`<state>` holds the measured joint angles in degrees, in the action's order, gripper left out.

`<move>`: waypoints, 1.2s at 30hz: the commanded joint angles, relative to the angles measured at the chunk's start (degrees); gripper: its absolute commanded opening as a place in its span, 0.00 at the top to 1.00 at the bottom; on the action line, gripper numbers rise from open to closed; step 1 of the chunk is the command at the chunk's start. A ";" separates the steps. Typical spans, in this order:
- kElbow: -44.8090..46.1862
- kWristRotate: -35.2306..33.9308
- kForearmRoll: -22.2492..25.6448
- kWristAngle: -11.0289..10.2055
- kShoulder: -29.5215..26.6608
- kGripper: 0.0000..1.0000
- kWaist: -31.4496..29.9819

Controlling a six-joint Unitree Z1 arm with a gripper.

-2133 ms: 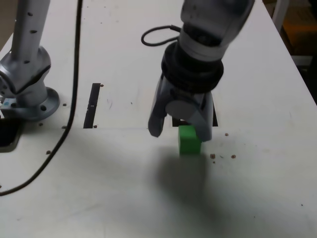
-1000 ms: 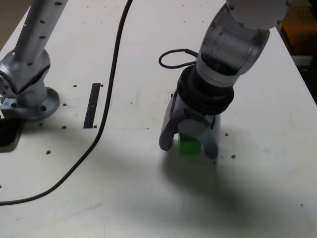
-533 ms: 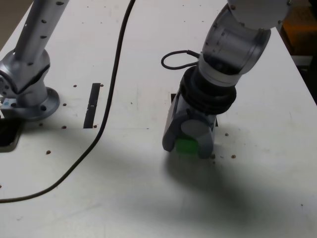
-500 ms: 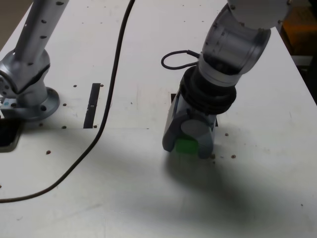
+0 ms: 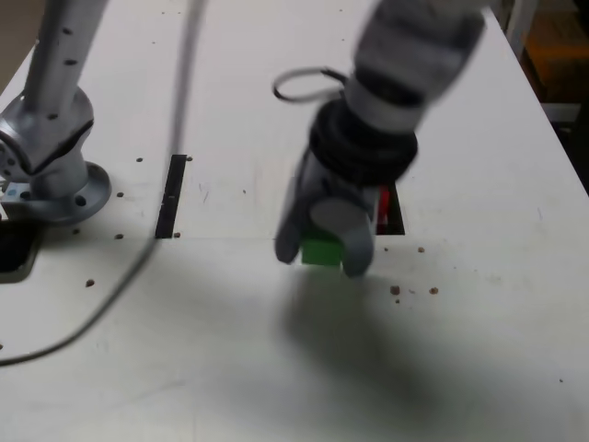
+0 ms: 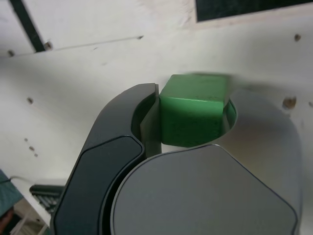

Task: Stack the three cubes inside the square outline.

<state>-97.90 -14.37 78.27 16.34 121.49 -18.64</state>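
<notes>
Gripper (image 5: 322, 256): closed upon one green cube (image 6: 193, 115); the cube is pinched between two curved grey fingers, with its upper face and one side left exposed in the wrist view. Location of cube: between the fingertips, seemingly clear of the tabletop (image 5: 479, 322), the shadow being cast apart from it in the exterior view.

Handling, as judged: light, stiff, not fragile; little squeeze is required. Smooth faces may be prone to slip or twist if caught near an edge. Hold is best taken on two opposite upright sides, near mid-height, the underside being kept free for stacking.

Appearance: solid mid-green, plain, slightly glossy; edges straight, corners crisp; upper face lighter, side face darker towards the gripper. No marking is made out.

Beyond the gripper, just beside it at the exterior view's right: red cube (image 5: 384, 204), bright, partly hidden by the fingers, seen within the black square outline (image 5: 396, 223), itself largely covered by the arm. Yellow cube: not seen; whether it is hidden cannot be told.

Farther off, well apart at the exterior view's left: straight black tape strip (image 5: 170, 198), lying flat.
</notes>
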 commanded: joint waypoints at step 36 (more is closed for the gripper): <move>-8.30 10.11 7.23 -9.88 -2.90 0.76 13.20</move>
<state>-105.90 -4.37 85.57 6.60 118.09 -5.56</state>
